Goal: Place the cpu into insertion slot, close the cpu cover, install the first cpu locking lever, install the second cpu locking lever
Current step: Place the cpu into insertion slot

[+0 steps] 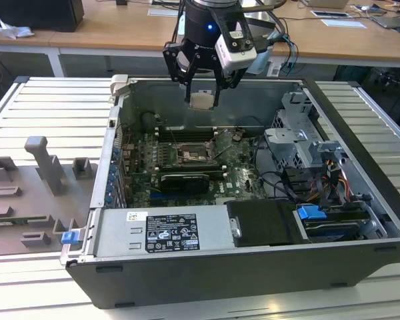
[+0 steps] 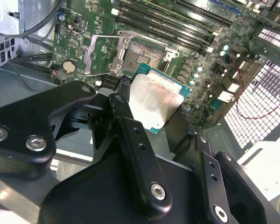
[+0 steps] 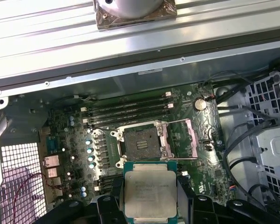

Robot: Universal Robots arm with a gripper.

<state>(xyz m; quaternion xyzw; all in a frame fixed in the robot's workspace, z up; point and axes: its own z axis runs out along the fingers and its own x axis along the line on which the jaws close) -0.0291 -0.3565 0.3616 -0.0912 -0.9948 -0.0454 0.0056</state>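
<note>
My gripper hangs above the motherboard in the open computer case, shut on the cpu, a flat square chip with a pale metal face. In both wrist views the cpu sits between the black fingers, held well above the green board. The insertion slot lies bare and dark below it with nothing inside. The cpu cover, a thin silvery frame, is swung open to one side of the slot.
Long black memory slots run beside the socket. A black graphics card lies nearer the front, next to the labelled power supply. A drive cage with cables fills the exterior view's right. A grey fixture tray stands outside the case.
</note>
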